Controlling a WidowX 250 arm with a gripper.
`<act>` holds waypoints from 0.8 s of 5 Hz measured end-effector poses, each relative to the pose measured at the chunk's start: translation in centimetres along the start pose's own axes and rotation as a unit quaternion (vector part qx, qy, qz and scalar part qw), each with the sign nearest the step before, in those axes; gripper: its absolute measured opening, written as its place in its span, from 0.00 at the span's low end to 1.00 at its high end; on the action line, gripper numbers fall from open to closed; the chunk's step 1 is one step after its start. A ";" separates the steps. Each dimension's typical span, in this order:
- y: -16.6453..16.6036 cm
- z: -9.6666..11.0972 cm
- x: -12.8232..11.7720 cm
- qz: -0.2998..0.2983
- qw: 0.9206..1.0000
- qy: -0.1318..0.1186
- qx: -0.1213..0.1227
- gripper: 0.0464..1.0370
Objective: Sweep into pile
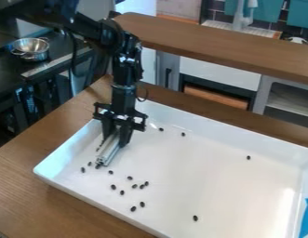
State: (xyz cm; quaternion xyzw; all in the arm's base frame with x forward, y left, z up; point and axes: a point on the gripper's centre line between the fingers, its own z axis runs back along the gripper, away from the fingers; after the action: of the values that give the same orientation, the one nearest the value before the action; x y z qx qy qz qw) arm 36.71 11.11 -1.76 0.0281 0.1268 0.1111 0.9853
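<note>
The black gripper (117,132) hangs down into the left part of a white tray (181,162). It is shut on a pale metallic bar-like tool (107,151), whose lower end is at the tray floor. Small dark beans lie scattered on the floor: one bean (83,169) left of the tool, another bean (110,172) just below it, and a loose group around a bean (134,186) toward the front. Farther off are a bean (183,134) near the back, a bean (248,157) at the right and a bean (195,218) near the front.
Raised tray walls surround the work area, with the tray on a wooden table (31,186). Blue material (307,218) is at the tray's right edge. A wooden ledge (231,44) runs behind, and a metal bowl (31,49) stands on a dark counter at the upper left.
</note>
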 end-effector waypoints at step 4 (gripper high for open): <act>-8.9 5.4 -5.4 -0.103 0.973 -0.103 -0.177 0.36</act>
State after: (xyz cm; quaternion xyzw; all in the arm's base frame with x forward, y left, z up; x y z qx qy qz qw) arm 34.93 1.08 4.04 -0.1483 0.0050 0.0257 0.9886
